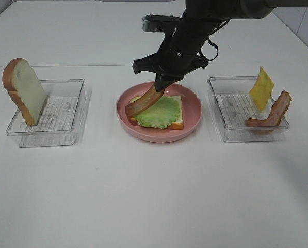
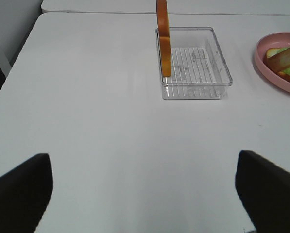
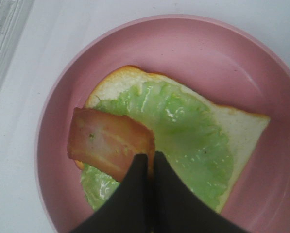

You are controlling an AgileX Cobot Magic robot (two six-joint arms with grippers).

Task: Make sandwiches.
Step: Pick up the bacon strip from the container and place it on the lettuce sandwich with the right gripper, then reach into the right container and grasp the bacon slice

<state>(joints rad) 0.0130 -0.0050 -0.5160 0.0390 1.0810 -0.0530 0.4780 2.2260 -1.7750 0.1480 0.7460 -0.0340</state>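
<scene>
Right gripper [image 3: 147,162]: fingers pressed together on the upper end of a bacon strip [image 1: 143,102].
Bacon strip: slanted, lower end over the lettuce [image 3: 183,136] edge.
Bread slice [image 3: 244,131]: flat under the lettuce, inside the pink plate [image 1: 194,116] rim.
Plate: between left tray [image 1: 66,108] and right tray [image 1: 231,106]; bare table [image 1: 154,196] in front.
Left gripper [image 2: 145,194]: fingers wide apart over bare table.

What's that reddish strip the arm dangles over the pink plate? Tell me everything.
A toy bacon strip, reddish-brown with paler streaks, plastic-looking and slightly curved. The right gripper is shut on its upper end, so it hangs tilted, lower end down over the lettuce and bread slice in the pink plate. Whether it touches them is unclear.
</scene>
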